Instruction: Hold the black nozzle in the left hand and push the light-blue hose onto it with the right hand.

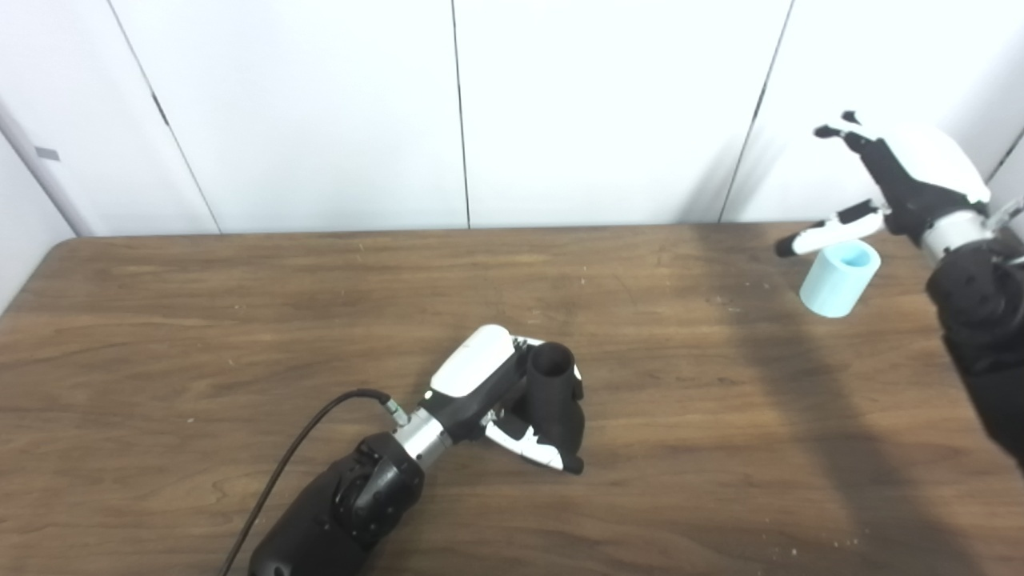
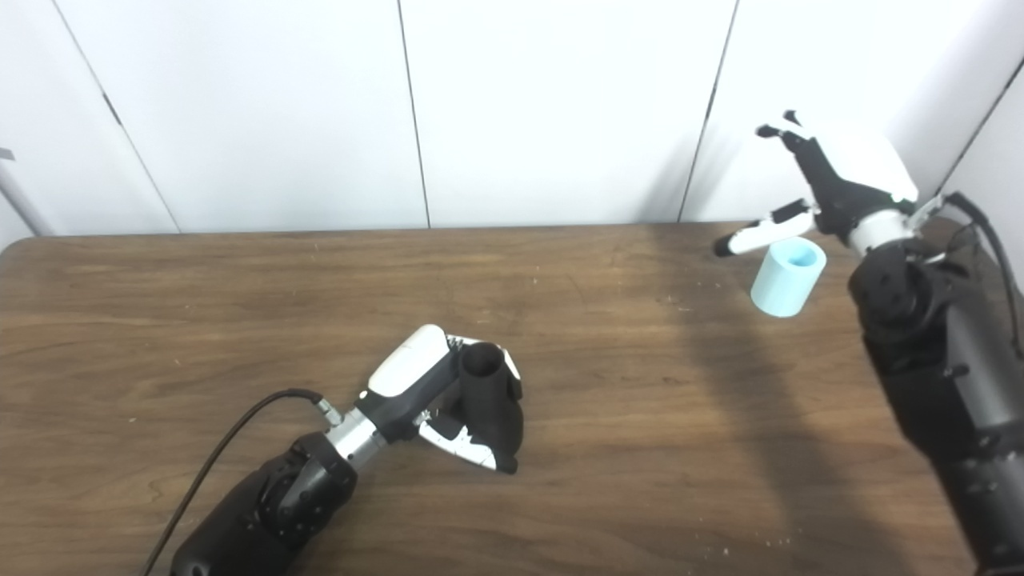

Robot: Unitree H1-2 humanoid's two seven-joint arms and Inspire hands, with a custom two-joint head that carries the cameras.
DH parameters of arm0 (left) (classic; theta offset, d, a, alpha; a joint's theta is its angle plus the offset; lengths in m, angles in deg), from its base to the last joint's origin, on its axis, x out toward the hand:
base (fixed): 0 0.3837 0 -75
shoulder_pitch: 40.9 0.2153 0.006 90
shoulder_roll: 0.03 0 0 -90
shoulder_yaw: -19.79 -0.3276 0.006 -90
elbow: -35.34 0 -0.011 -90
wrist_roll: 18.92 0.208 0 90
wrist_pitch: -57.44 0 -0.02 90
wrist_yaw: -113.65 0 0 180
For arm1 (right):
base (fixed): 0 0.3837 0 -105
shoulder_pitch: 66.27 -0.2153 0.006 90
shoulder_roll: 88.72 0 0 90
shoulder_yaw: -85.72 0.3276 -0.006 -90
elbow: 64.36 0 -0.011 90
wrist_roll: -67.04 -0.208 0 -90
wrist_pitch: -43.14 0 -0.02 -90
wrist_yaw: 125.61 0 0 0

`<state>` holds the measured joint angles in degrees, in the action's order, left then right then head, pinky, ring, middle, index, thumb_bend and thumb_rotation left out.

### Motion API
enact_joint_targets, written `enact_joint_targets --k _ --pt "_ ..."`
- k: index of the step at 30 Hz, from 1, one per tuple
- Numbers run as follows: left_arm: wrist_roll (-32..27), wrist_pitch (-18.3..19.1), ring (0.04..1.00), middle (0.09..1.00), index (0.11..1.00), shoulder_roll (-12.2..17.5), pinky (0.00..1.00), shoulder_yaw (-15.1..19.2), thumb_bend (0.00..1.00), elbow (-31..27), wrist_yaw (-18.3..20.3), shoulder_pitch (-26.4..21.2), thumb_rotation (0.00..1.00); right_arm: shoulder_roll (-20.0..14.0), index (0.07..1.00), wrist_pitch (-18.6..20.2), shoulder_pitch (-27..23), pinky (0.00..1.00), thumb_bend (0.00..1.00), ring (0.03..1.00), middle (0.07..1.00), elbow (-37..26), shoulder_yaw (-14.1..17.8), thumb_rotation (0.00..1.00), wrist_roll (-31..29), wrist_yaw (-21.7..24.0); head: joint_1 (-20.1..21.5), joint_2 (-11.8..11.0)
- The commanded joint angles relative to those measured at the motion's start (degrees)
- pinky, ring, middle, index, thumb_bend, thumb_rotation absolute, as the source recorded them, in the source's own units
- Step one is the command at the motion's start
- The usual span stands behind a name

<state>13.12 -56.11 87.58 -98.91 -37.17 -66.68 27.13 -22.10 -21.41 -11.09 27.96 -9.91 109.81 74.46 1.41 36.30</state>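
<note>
The black nozzle (image 1: 554,392) stands on the wooden table (image 1: 240,320) near the middle, its round opening facing up. My left hand (image 1: 496,392) is wrapped around it, fingers and thumb closed on its body. The light-blue hose piece (image 1: 840,278), a short tube with its open end up, stands on the table at the far right. My right hand (image 1: 888,180) hovers just above and behind it with fingers spread apart; it holds nothing and its thumb reaches over the hose's left rim. The same scene shows in the right eye view, with the hose (image 2: 788,277) below the right hand (image 2: 832,180).
White wall panels (image 1: 456,112) stand right behind the table's far edge. A black cable (image 1: 296,456) runs from my left wrist down to the bottom edge. My right forearm (image 2: 936,352) covers the table's right edge. Bare wood lies between nozzle and hose.
</note>
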Motion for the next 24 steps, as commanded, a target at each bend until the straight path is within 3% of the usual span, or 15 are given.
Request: enact_joint_targets --k 1,4,9,11,18,24 --pt "3.1 1.4 0.483 0.384 0.353 -0.2 0.46 -3.5 0.76 6.8 1.8 8.6 0.3 -1.2 0.842 1.5 -5.4 0.93 1.0 0.938 0.925 0.6 1.6 0.4 3.9 4.1 0.3 0.0" --pt "3.2 1.2 0.481 0.384 0.353 -0.2 0.46 -3.5 0.76 7.0 1.6 8.6 0.3 0.3 0.816 1.5 -6.0 0.92 1.0 0.925 0.902 3.2 3.4 0.38 5.2 6.7 0.3 0.0" --pt "3.2 1.0 0.481 0.384 0.354 0.0 0.46 -3.6 0.76 7.1 1.6 8.6 0.3 6.3 0.804 1.5 -5.8 0.7 1.0 0.887 0.893 7.6 9.7 0.19 7.6 5.1 0.4 0.1" --pt "3.3 0.9 0.482 0.384 0.354 0.0 0.46 -3.6 0.76 6.9 1.5 8.6 0.3 7.6 0.804 1.5 -5.6 0.68 1.0 0.891 0.896 9.0 10.8 0.16 8.7 4.8 0.4 0.2" --pt "3.4 1.1 0.484 0.385 0.354 0.1 0.46 -3.7 0.76 6.8 1.6 8.6 0.3 8.9 0.815 1.5 -5.9 0.72 1.0 0.869 0.876 11.3 10.6 0.15 14.4 9.3 0.2 0.3" --pt "3.2 1.1 0.484 0.386 0.354 0.1 0.46 -3.6 0.76 6.8 1.8 8.6 0.3 9.7 0.825 1.5 -6.1 0.68 1.0 0.825 0.876 11.8 11.5 0.13 16.1 12.2 0.2 0.3"
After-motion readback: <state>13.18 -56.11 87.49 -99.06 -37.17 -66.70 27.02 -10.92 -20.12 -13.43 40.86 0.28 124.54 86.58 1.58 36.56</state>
